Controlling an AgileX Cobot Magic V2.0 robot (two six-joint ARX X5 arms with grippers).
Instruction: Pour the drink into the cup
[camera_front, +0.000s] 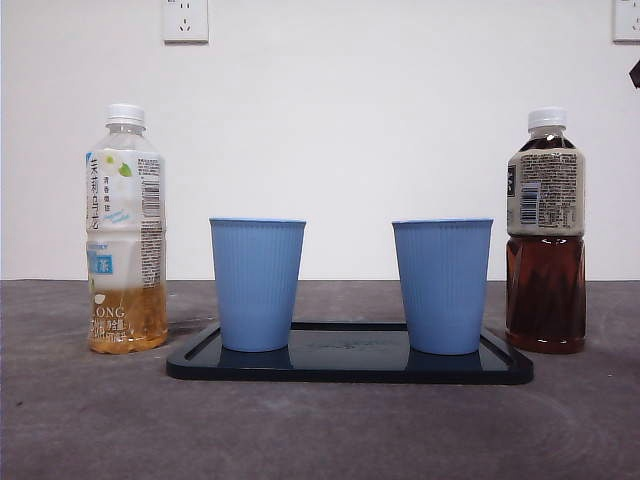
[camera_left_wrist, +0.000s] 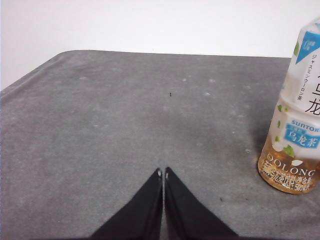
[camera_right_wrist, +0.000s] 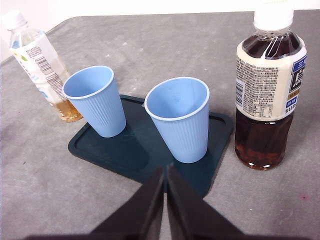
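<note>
Standing upright on the dark tray (camera_front: 350, 372), two ribbed blue plastic cups (camera_front: 257, 283) await pouring between capped bottles (both grippers (camera_left_wrist: 163, 172) (camera_right_wrist: 165, 169) pressed together, holding nothing).

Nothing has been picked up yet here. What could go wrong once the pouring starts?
Both white caps are on: the dark tea bottle and the roughly one-third-full pale oolong bottle would need opening first. The two ribbed blue plastic cups look light and empty, standing on the dark tray, so a nudge may tip them. The dark bottle is quite full and may gush. Left gripper and right gripper are shut.
</note>
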